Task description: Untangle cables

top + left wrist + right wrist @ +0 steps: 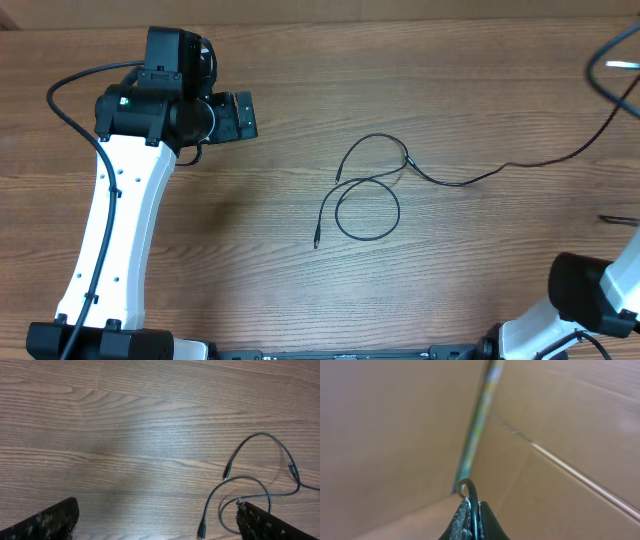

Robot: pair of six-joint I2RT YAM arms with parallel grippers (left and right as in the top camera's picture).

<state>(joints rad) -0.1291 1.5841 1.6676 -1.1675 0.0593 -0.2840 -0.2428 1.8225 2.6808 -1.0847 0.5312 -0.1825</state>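
Ok, cables [397,205] sit mid-table [250,230], a bit right of centre: one loose loop w/ two short tails, plug ends [317,243] pointing near-left. There's a crossing [405,160] at the far-right side of the loop. From there one long strand [520,163] runs off right and leaves the overhead view.

Right tool [472,521]: wrist cam shows the fingers pinched together on a thin black cord [468,486] hooking over the tips. It's up off the table w/ only blurred tan background behind it. Prob. that same long strand, can't confirm.

Left tool [159,515] hovers left of the bundle, toward the far side, fingers wide apart, nothing in them. In its wrist view the cables lie right beside one finger.

Step in hand, imo: drawing one strand out to the right to open the tangle. Not done, since loop and crossing are there.

Next move calls for the right tool to lift its cord clear and lay it down at the right, while the left stays still.
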